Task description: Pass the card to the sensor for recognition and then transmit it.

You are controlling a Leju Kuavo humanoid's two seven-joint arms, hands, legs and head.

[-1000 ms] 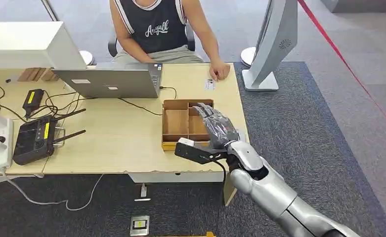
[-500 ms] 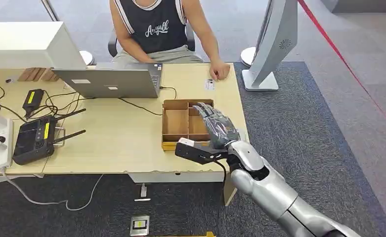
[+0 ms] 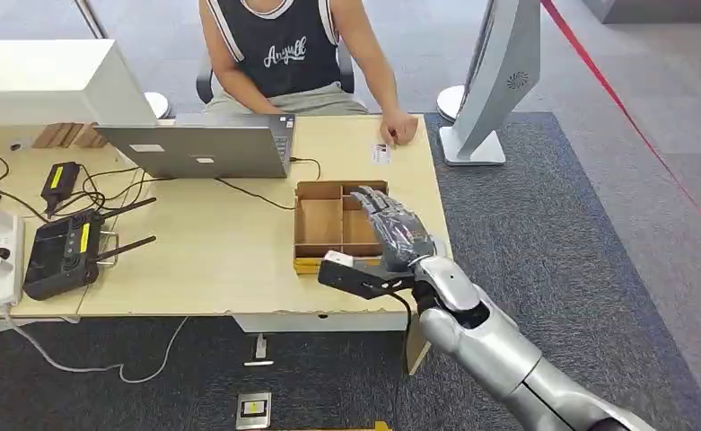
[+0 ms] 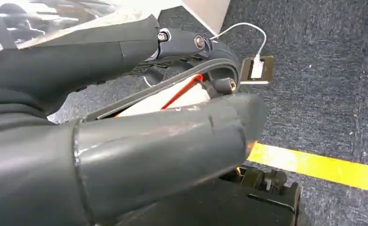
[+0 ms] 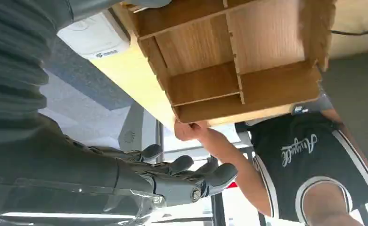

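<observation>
Wooden tray [image 3: 321, 218] is sitting on the surface [image 3: 221, 242]. The right robot hand [image 3: 396, 232] is hovering over it, fingers extended, holding nothing. I cannot tell the left robot hand's state.

A pale wooden tabletop [image 3: 230, 251] stands on dark grey carpet [image 3: 562, 233]. Beyond the carpet lies a lighter grey smooth floor [image 3: 652, 99], crossed by a thin red line [image 3: 634, 117]. A tall grey-white panel on a flat base [image 3: 495, 81] stands just beside the tabletop's far right corner. In the left wrist view, a yellow stripe [image 4: 323, 167] runs across the carpet. The light is even and bright.
</observation>
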